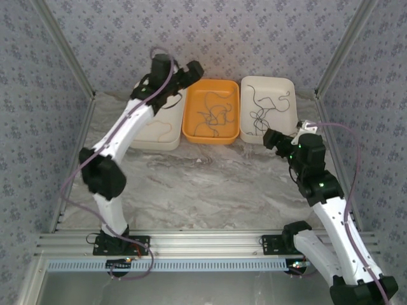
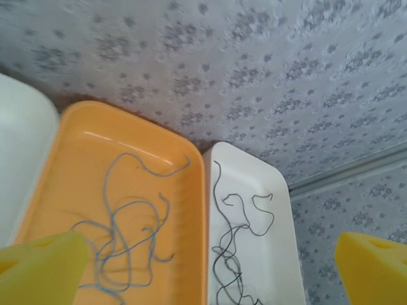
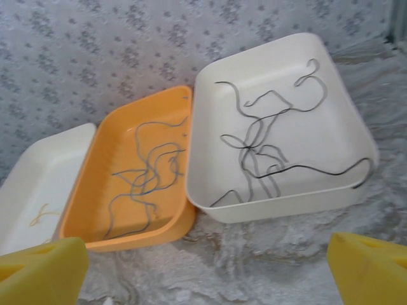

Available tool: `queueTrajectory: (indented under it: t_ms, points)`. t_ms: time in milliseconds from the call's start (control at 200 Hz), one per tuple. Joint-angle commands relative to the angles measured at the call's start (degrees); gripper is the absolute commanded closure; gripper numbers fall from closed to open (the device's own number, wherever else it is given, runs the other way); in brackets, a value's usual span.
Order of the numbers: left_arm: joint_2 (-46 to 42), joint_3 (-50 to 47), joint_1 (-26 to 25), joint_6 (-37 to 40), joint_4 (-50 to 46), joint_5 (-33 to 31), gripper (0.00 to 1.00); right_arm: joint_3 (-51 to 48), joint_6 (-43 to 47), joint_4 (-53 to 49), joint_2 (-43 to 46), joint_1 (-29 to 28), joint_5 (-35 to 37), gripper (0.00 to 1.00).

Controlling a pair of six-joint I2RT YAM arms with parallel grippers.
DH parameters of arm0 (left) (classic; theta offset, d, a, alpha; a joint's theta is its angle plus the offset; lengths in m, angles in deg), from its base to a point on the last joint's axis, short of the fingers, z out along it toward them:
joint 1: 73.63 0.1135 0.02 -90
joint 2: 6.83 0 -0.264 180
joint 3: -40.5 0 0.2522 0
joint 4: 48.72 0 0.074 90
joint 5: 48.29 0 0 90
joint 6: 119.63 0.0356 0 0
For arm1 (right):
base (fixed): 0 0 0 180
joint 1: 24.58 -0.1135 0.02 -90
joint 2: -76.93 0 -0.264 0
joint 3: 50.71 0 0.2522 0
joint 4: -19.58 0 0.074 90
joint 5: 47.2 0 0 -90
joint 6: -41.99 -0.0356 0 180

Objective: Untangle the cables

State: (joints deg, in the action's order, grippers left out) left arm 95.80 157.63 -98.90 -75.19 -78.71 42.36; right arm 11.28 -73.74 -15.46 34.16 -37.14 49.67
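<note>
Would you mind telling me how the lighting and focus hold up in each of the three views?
Top external: even, soft light, no glare, cables thin but legible in the orange tray. Left wrist: slightly hazy, yellow fingertips blurred at the bottom corners. Right wrist: bright, the tan cable faint against the left white tray.

Found plain orange on the middle tray [image 2: 82, 159], plain white on the right tray [image 3: 331, 127] and left tray [image 3: 38, 178]. Recorded blue-grey cables [image 3: 149, 175] in the orange, black cables [image 3: 254, 143] in the right white, a tan cable [image 3: 39, 216] in the left white. Noted grey-blue walls [image 2: 254, 63] with a small darker floral repeat; grey-white marbling on the table [image 1: 210, 184]. Logged bright yellow on left gripper fingers [image 2: 38, 267] and right gripper fingers [image 3: 41, 273]; white shells, black joints on left arm [image 1: 124, 136] and right arm [image 1: 337, 213].
</note>
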Motion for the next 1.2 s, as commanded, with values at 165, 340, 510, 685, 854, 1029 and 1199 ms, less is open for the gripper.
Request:
queueTrajectory:
  t_ms: [165,340,510,685,854,1029,1199]
  points:
    - [-29.75,-38.16,7.85,2.33,14.12,-3.02,0.0,0.82,4.96,-6.23,6.27,2.7,12.34,0.01]
    - [-45.14,-46.47,9.98,7.58,0.63,-13.39,0.01,-1.27,1.17,-9.88,10.73,3.3,25.02,0.01]
    - [-54.94,-53.26,9.96,1.86,-14.97,-36.68,0.01,-8.38,7.4,-1.19,11.41,4.9,21.98,0.01]
    - [-68.5,-76.85,10.03,22.2,10.03,-37.07,0.01,-19.78,20.24,12.97,11.72,5.02,20.53,0.01]
    - [-66.42,-85.94,9.98,35.09,19.77,-35.12,0.01,-29.61,22.02,24.32,11.17,5.87,19.03,0.01]
    - [-56.65,-95.36,11.83,38.79,42.05,-35.49,0.01,-34.85,17.48,33.38,6.73,6.27,22.19,0.01]
    - [-41.72,-91.45,16.35,40.39,52.81,-30.27,0.01,-36.78,18.71,48.96,-10.62,7.78,20.21,0.01]
